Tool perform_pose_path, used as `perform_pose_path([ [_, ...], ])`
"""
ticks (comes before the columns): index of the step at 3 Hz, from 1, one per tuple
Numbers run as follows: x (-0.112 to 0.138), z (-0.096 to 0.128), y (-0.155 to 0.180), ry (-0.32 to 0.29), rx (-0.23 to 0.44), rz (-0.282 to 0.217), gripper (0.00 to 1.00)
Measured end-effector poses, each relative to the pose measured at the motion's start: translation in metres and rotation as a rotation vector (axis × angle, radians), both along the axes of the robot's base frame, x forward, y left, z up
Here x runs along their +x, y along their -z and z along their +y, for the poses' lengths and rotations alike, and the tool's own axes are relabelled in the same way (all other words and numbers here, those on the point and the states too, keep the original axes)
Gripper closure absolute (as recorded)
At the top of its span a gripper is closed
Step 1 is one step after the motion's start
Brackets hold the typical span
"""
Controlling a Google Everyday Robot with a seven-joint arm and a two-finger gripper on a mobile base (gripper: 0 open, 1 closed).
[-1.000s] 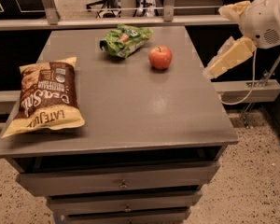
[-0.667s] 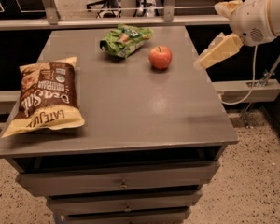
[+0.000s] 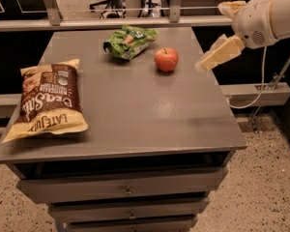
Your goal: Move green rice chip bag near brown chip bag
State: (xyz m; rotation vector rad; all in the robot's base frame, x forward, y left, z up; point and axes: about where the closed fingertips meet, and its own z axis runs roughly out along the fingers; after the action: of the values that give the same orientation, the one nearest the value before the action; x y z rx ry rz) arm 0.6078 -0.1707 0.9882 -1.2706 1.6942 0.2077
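Note:
The green rice chip bag [image 3: 129, 42] lies crinkled at the back middle of the grey table [image 3: 135, 110]. The brown chip bag [image 3: 49, 99] lies flat at the table's front left, with pale yellow ends and white lettering. My gripper [image 3: 211, 36] hangs in the air at the table's right edge, right of the apple and well right of the green bag. Its pale fingers [image 3: 221, 53] are spread apart and hold nothing.
A red apple [image 3: 166, 59] stands between the green bag and my gripper. Drawers [image 3: 128, 191] sit under the tabletop. A rail and a ledge [image 3: 135, 22] run behind the table. A cable [image 3: 256, 88] hangs at the right.
My gripper has moved left and slightly up, from beyond the table's right side to its right edge, closer to the apple. The bags and the apple have not moved.

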Motion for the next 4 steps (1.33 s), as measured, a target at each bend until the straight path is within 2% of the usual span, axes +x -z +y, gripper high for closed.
perform_pose_path([
  [1, 0.028, 0.025, -0.002, -0.042, 0.036, -0.049, 0.00],
  [2, 0.067, 0.061, -0.002, -0.109, 0.065, -0.107, 0.00],
  [3, 0.097, 0.091, 0.012, -0.154, 0.067, -0.130, 0.00],
  [4, 0.122, 0.120, 0.028, -0.174, 0.077, -0.136, 0.00],
])
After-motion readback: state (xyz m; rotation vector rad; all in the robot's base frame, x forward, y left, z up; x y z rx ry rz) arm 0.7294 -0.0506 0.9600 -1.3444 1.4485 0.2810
